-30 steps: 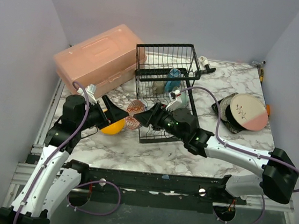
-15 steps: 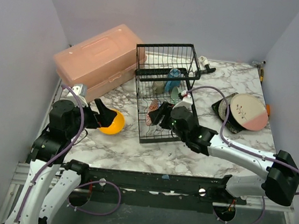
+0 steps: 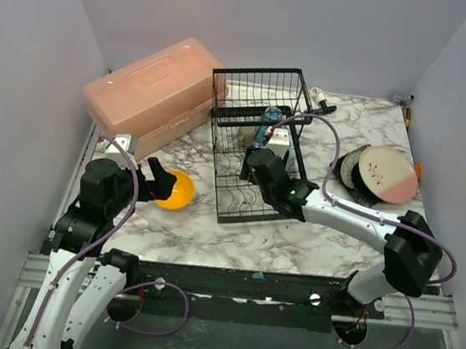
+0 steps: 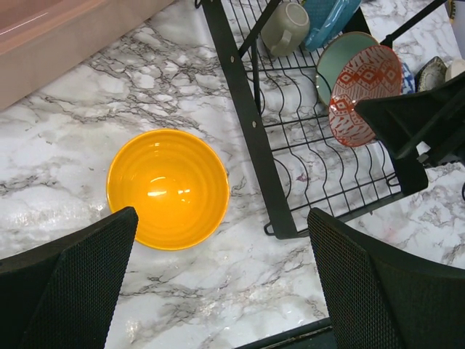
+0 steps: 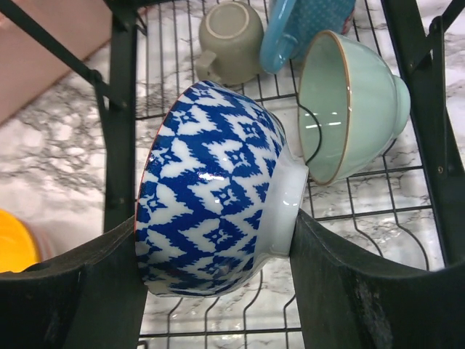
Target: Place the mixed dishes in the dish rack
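The mixed dishes are seen partly on the worktop (image 3: 210, 231) and partly in the dish rack (image 3: 259, 127). Nearest, the left fingers (image 4: 73, 276) are spread wide apart over the marble and nothing is held or touched by them. Just beyond them a yellow bowl (image 4: 167, 189) is set upright on the worktop, close beside the rack's left rail but apart from it.

Inside the rack's lower level, a blue-patterned bowl (image 5: 211, 189) is clamped on edge between the right fingers (image 5: 363, 291): its rim is pressed by one finger and its white foot by the other. Its red-patterned inside is shown in the left wrist view. Whether the bowl is touching the wires below cannot be told.

Just behind it a mint green bowl (image 5: 349, 109) is stood on edge in the slots, close to the held bowl's foot. Farther back an olive mug (image 5: 232, 33) is set upside down, with a blue dotted dish (image 5: 305, 22) beside it.

At the far left a salmon-pink box (image 3: 150, 89) is placed next to the rack. To the right, well apart from the rack, a pink-cream plate (image 3: 384, 175) is stacked on a dark plate (image 3: 348, 172).
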`<state>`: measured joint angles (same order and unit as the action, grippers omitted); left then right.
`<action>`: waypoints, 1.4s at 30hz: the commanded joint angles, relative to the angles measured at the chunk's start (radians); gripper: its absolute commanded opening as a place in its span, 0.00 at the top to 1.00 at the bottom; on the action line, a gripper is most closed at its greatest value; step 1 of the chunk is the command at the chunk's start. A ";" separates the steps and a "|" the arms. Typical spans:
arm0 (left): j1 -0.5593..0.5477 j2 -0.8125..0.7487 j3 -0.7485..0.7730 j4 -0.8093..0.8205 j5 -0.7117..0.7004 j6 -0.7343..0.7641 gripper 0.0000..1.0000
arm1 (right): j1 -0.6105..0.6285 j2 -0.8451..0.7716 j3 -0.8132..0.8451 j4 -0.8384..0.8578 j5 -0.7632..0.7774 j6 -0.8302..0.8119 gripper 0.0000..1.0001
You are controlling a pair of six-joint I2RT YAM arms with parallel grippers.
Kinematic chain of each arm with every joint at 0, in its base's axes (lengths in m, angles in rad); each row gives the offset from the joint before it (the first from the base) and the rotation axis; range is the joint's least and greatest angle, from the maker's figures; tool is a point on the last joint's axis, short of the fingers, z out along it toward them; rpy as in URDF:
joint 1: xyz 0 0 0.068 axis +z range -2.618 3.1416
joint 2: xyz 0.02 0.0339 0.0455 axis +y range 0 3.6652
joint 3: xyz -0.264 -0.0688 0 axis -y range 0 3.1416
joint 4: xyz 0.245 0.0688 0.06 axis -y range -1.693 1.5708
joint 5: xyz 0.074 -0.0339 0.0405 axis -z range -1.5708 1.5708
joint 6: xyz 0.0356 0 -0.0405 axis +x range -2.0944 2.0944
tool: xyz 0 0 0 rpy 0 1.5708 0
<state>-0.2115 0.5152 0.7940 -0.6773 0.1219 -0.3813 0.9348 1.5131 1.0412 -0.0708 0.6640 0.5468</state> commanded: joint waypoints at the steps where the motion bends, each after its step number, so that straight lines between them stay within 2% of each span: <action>1: -0.002 0.005 -0.017 0.028 -0.003 0.021 0.02 | -0.020 0.053 0.038 0.009 0.076 -0.080 1.00; 12: -0.002 0.015 -0.019 0.034 0.007 0.024 0.02 | -0.069 0.199 0.124 0.061 0.043 -0.196 1.00; 27: -0.002 0.022 -0.021 0.036 0.022 0.027 0.02 | -0.092 0.329 0.189 0.095 -0.010 -0.217 1.00; 31: -0.002 0.023 -0.022 0.038 0.027 0.027 0.02 | -0.109 0.338 0.185 0.095 -0.047 -0.196 0.70; 36: -0.002 0.028 -0.024 0.041 0.035 0.027 0.02 | -0.111 0.328 0.179 0.086 -0.054 -0.188 0.39; 39: -0.002 0.035 -0.022 0.039 0.035 0.027 0.02 | -0.111 0.316 0.187 0.059 -0.056 -0.189 0.24; 42: -0.002 0.042 -0.022 0.039 0.035 0.028 0.02 | -0.110 0.298 0.188 0.029 -0.046 -0.194 0.15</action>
<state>-0.2115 0.5472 0.7822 -0.6518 0.1329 -0.3717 0.8429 1.8282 1.1942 -0.0048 0.6312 0.3504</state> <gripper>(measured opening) 0.985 0.811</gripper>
